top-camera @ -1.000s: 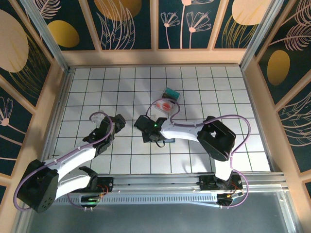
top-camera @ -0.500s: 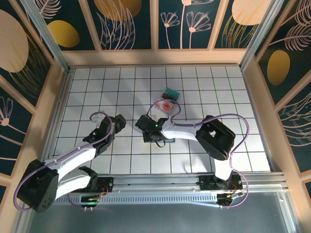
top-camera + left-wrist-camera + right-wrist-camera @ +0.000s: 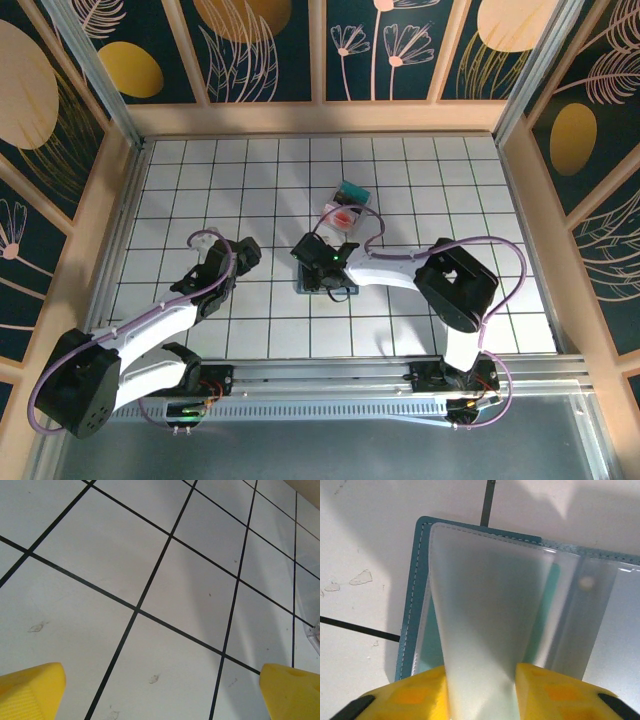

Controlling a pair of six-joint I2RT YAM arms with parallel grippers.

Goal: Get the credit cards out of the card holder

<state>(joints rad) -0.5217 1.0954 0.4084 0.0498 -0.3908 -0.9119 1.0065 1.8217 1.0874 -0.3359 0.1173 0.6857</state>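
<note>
The slate-blue card holder (image 3: 412, 605) lies open on the tiled floor, and its edge peeks out under my right wrist (image 3: 338, 291). My right gripper (image 3: 482, 692) is part open around a frosted clear sleeve (image 3: 485, 605) of it, and the sleeve bows up between the yellow fingers. A teal credit card (image 3: 547, 610) shows through inside. A clear plastic box with teal, black and whitish-red things in it stands on the floor beyond. My left gripper (image 3: 205, 240) hangs open over bare tiles (image 3: 160, 695), holding nothing.
A white tiled floor (image 3: 250, 180) is ringed by a low tan wall (image 3: 320, 118). A metal rail (image 3: 330, 375) runs along the near edge by the arm bases. The right arm's purple cable (image 3: 480, 250) loops above the floor.
My right gripper has shifted a little right and closed partway around the holder's frosted sleeve. The left arm has stayed still and open.
</note>
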